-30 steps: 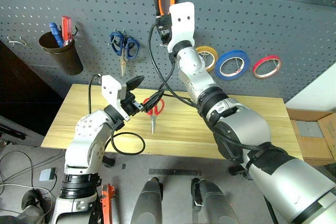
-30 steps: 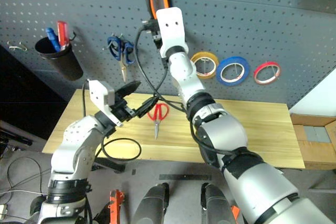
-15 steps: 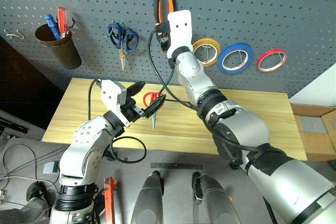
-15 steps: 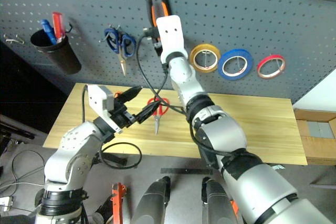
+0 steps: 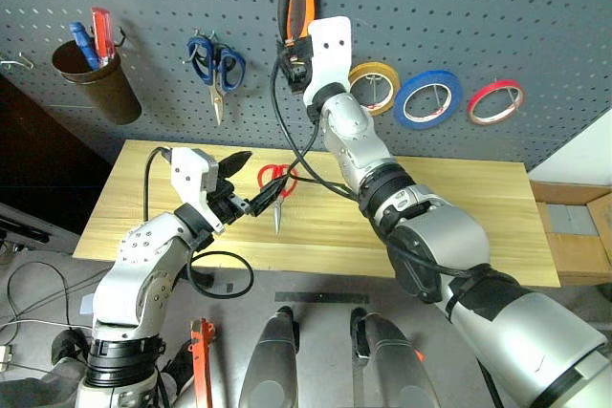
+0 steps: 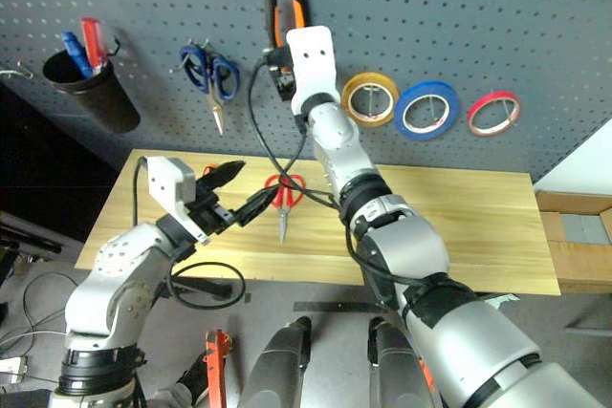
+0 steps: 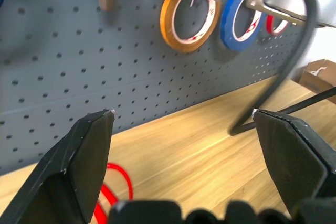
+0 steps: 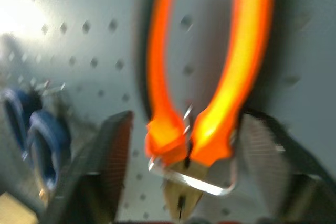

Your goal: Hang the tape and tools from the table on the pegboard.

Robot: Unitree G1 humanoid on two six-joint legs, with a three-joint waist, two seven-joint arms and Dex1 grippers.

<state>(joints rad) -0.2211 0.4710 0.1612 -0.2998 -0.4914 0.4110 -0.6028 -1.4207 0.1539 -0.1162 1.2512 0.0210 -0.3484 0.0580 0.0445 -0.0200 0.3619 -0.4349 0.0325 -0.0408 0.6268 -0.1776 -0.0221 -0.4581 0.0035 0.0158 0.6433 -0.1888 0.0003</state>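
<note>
The orange-and-black pliers [image 5: 296, 2] hang high on the dark grey pegboard [image 5: 535, 26]. In the right wrist view they rest on a metal hook [image 8: 191, 179]. My right gripper [image 8: 186, 124] is raised to them, open, a finger on either side of the handles. The red-handled scissors [image 5: 276, 219] lie on the wooden table [image 5: 459, 207]. My left gripper [image 5: 256, 179] hovers open just left of their handles [image 7: 113, 192]. The blue tape [image 5: 427, 98] hangs on the board right of the pliers.
A yellow roll [image 5: 375, 83] and a red roll [image 5: 495, 102] flank the blue tape. Blue-handled scissors [image 5: 215, 64] and a dark cup of tools [image 5: 96, 83] hang at the left. A cardboard box [image 5: 574, 226] sits beyond the table's right end.
The camera has barely moved, so the whole scene sits nearly the same in the picture. Both arms keep their places at the pliers and beside the red scissors.
</note>
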